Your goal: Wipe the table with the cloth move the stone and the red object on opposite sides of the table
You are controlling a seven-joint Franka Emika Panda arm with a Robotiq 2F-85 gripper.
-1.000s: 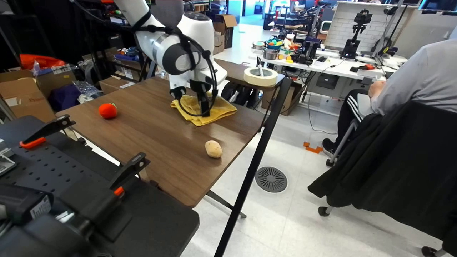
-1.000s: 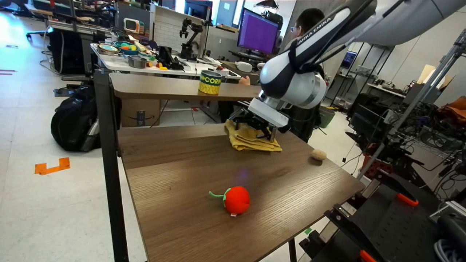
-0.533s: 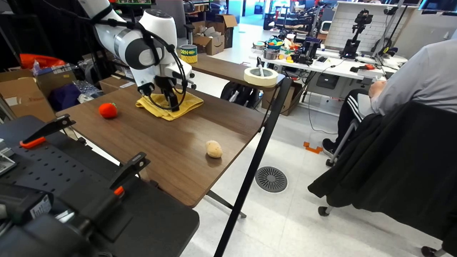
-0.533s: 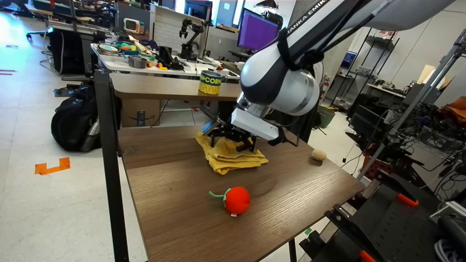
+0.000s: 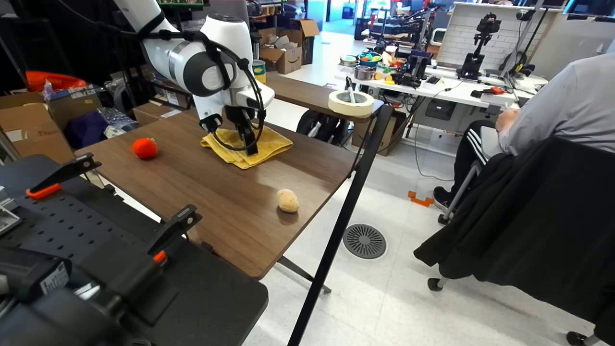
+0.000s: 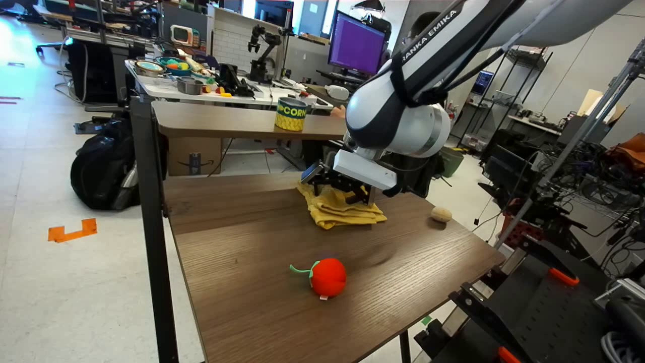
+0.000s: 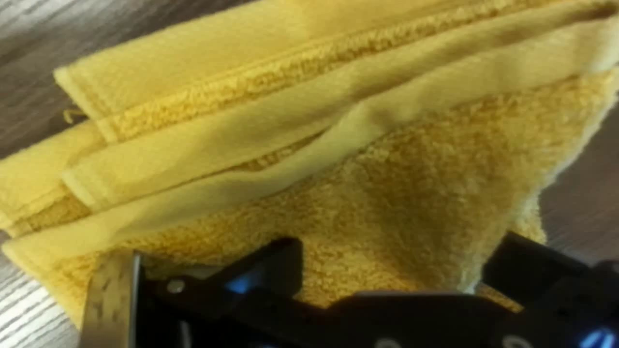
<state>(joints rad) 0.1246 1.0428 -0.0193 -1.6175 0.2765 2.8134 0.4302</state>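
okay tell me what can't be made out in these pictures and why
Table beneath the yellow cloth: hidden by it in all views.
Claw: rear cut off by the wrist view's bottom edge.
Yellow can: label partly hidden by the arm in an exterior view.
Seated person: head cut off by the picture's edge in an exterior view.
Black gear: blurred and cut off by an exterior view's bottom edge.

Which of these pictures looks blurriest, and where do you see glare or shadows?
Wrist view: the blurriest, the cloth soft-edged, the claw mostly a dark shape, bright streaky glare on the table at lower left; in an exterior view, a pale sheen between cloth and stone, and dark gear blurred at bottom left; in both exterior views, a small shadow under the stone.
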